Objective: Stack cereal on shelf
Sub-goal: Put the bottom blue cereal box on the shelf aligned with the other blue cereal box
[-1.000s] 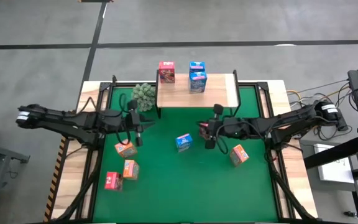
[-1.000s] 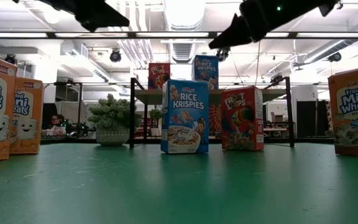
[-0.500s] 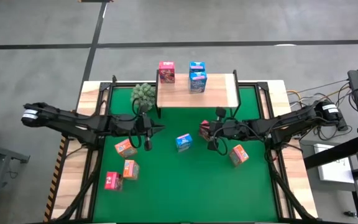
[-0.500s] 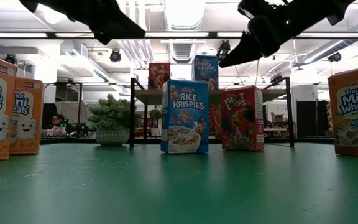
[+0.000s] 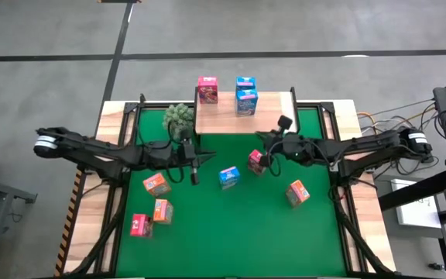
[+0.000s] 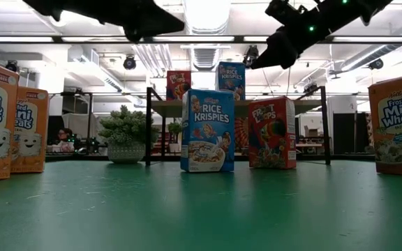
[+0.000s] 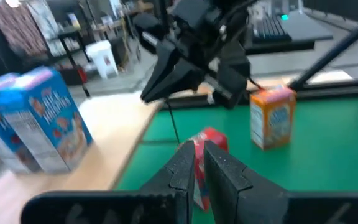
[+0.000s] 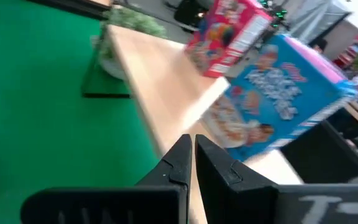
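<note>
The shelf (image 5: pixel 273 116) stands at the mat's far edge. On it are a pink-red cereal box (image 5: pixel 207 89) and two blue ones (image 5: pixel 245 97). On the mat stand a blue box (image 5: pixel 228 177), a pink-red box (image 5: pixel 255 161) and an orange box (image 5: pixel 297 192). Two more orange boxes (image 5: pixel 156 184) and a pink-red one (image 5: pixel 139 225) stand at the near left. My left gripper (image 5: pixel 206 160) hovers shut, left of the blue box. My right gripper (image 5: pixel 260 139) hovers shut above the pink-red box, near the shelf's front edge. Both hold nothing.
A green spiky plant ball (image 5: pixel 178 116) sits beside the shelf's left legs, just beyond my left gripper. The shelf's right half is bare wood (image 8: pixel 160 81). Green mat (image 5: pixel 231 232) lies open at the near middle. The two grippers face each other over the mat's centre.
My left gripper has travelled toward the table's right, sinking a little, and now reaches past the plant ball toward the blue box. My right gripper has swung toward the far edge and the shelf, turning as it went. Both stayed shut. No box has moved.
</note>
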You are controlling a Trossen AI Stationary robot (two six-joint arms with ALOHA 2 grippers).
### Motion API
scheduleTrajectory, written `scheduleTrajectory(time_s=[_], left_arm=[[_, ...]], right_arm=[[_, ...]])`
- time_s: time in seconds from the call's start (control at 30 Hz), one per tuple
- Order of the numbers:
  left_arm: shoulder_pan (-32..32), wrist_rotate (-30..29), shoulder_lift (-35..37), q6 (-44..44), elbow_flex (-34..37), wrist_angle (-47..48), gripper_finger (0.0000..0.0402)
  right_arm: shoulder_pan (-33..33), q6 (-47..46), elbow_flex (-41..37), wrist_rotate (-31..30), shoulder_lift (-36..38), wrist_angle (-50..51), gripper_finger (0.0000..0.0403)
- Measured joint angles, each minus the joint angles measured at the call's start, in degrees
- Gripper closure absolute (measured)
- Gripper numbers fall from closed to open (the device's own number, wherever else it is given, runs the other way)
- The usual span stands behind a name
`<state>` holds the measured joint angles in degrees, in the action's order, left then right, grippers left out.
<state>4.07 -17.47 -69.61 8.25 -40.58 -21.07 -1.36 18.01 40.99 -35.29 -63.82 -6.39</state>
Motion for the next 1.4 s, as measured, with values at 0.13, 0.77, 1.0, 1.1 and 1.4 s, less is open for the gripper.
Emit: scheduleTrajectory(time_s=[0.13,0.77,1.0,1.1,1.4], left_arm=[[-2.86,0.00,-3.00,2.03,0.00,-7.13,0.0387],[-13.84,5.01,-14.79,1.48,-10.14,-11.57,0.0401],[-15.81,4.52,-23.27,2.18,-19.21,-3.99,0.0402],[-16.61,4.48,-26.07,2.21,-21.25,-3.39,0.0402],[-19.69,2.57,-30.18,2.42,-23.71,-2.81,0.0402]], right_arm=[[-3.69,2.35,0.00,4.79,1.94,0.11,0.0390],[-16.12,8.07,-8.61,25.27,4.38,-21.28,0.0390],[-16.23,9.77,-8.97,25.43,4.49,-20.65,0.0390],[-16.20,10.11,-9.01,25.44,4.49,-20.47,0.0390],[-16.20,11.18,-9.01,25.27,4.58,-20.47,0.0390]])
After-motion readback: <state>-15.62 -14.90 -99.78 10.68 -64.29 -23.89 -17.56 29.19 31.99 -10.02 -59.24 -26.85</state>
